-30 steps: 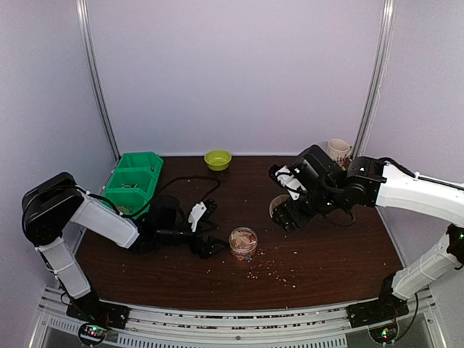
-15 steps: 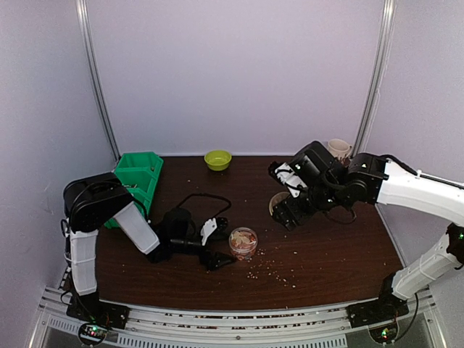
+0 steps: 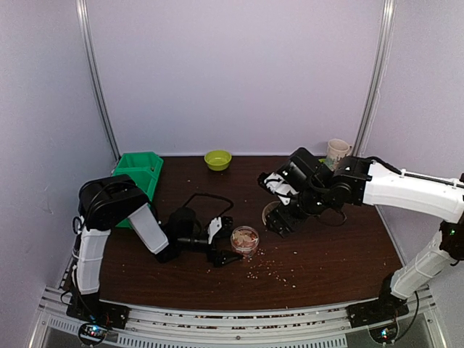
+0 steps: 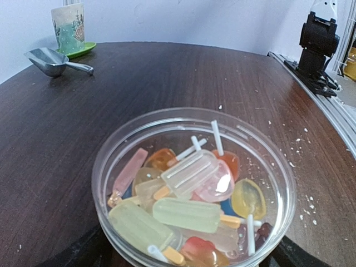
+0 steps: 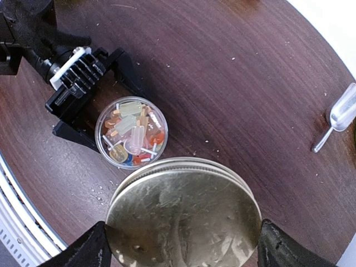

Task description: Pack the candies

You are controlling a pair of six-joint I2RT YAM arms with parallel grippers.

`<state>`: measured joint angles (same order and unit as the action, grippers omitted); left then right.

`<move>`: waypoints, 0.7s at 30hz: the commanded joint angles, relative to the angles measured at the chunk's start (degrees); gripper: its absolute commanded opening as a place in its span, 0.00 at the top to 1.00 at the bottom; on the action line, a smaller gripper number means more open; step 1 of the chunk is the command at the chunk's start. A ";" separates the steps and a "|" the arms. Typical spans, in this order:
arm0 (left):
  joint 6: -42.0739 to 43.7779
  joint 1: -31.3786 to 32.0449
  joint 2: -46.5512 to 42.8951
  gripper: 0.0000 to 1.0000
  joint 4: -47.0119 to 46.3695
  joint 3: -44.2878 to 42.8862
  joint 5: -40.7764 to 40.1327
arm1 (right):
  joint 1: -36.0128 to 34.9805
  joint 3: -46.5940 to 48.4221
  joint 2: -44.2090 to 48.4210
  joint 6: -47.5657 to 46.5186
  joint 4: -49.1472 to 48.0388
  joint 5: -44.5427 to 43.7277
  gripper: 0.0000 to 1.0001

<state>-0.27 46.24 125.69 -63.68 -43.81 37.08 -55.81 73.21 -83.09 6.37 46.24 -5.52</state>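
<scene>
Soft, even overhead light with faint shadows. The top view is grainy. Close up, the candies [image 4: 183,214] are sharp and the far bench [image 4: 139,72] softer. Dull glare marks the lid [image 5: 183,217].

Green bin [image 3: 138,167] sits at the table's [image 3: 341,250] back left, with a little lime bowl [image 3: 217,159] at the back middle. Mug [image 4: 68,28] stands on a green saucer [image 4: 83,51], metal scoop [image 4: 53,60] lying just beside it. Pale crumbs [image 3: 272,272] are scattered near the front.

The table [image 3: 333,254] carries a jar [image 4: 101,183] of candies [image 4: 189,183], bin [image 3: 138,174], bowl [image 3: 217,159], scoop [image 4: 53,60], crumbs [image 3: 272,272].
</scene>
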 commanded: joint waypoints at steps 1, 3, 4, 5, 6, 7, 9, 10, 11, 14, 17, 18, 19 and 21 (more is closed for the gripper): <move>0.61 0.35 2.51 0.10 -2.09 -1.47 2.70 | -0.70 2.22 -3.12 -3.69 -0.44 3.52 0.13; 0.60 0.49 2.83 0.12 -1.63 -2.21 3.23 | -0.79 3.07 -5.03 -4.66 0.07 5.11 0.12; 0.62 0.68 2.95 0.13 -1.90 -2.26 3.33 | -0.93 3.54 -6.05 -5.03 0.40 5.75 0.12; 0.68 0.86 2.98 0.13 -2.02 -2.24 3.35 | -1.03 3.88 -6.84 -5.31 0.50 6.61 0.12; 0.71 1.01 3.06 0.13 -2.19 -2.18 3.42 | -1.05 4.07 -7.63 -5.51 0.46 7.45 0.12; 0.58 1.21 3.19 0.14 -2.52 -2.16 3.56 | -1.10 4.27 -8.26 -5.68 0.45 8.41 0.12; 0.42 1.62 3.48 0.15 -2.88 -2.30 3.85 | -1.14 4.65 -9.18 -5.80 0.28 9.44 0.12; 0.44 1.91 3.57 0.16 -2.90 -2.47 3.89 | -1.15 4.78 -9.63 -5.88 0.22 9.73 0.12; 0.42 2.28 3.66 0.16 -2.91 -2.69 4.03 | -1.16 5.02 -10.09 -5.94 0.33 9.86 0.12; 0.93 3.49 3.66 0.17 -1.57 -3.56 4.06 | -1.26 5.44 -11.04 -5.94 0.28 10.54 0.12; 1.10 4.21 3.73 0.16 -1.37 -3.76 3.88 | -1.26 5.45 -11.63 -6.10 0.16 11.17 0.12; 0.68 4.21 3.83 0.14 -2.16 -3.49 3.70 | -1.24 5.45 -11.83 -6.17 0.12 11.16 0.12; 0.24 4.21 3.90 0.11 -3.39 -3.02 3.18 | -1.30 5.52 -12.18 -6.19 0.24 11.04 0.12; -0.86 3.93 4.35 0.07 -6.28 -1.94 2.58 | -1.32 5.77 -12.91 -6.28 0.68 10.89 0.12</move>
<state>0.27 50.33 128.44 -65.63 -46.83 39.35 -56.77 77.34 -94.63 1.08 46.74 4.71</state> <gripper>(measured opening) 0.904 0.882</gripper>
